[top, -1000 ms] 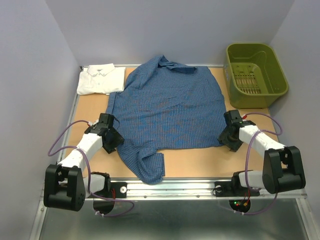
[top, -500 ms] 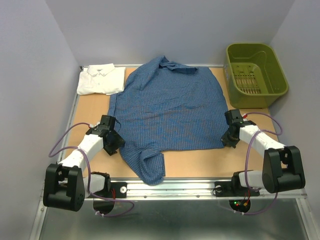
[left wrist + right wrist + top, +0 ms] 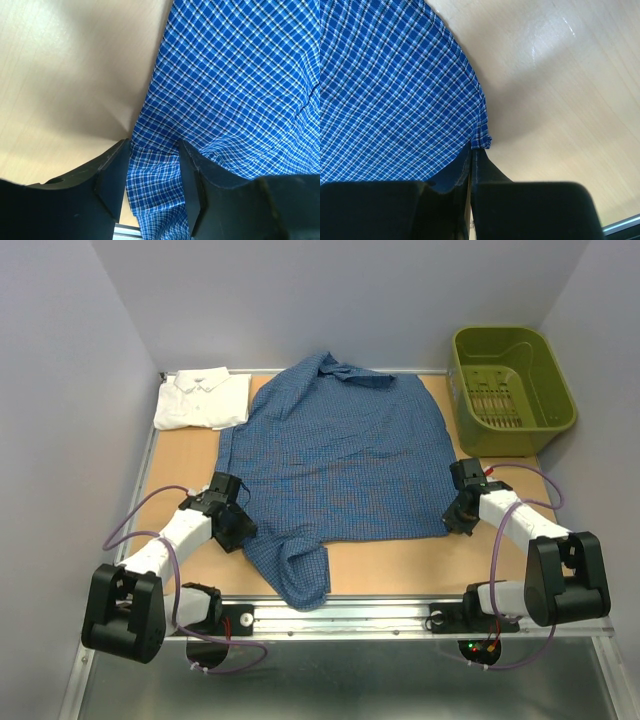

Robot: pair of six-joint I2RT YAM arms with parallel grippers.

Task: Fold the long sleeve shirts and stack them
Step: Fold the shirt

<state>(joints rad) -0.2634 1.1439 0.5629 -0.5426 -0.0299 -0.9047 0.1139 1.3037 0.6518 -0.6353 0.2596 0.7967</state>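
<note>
The dark blue shirt [image 3: 340, 455] is spread on the surface [image 3: 400, 565], collar at the left side. Its right hem corner is pinched by the right jaws. Its left edge is straddled by the spread left jaws.

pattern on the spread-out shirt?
Fine blue-and-white check on the collared cloth shirt; clearest in the left wrist view.
</note>
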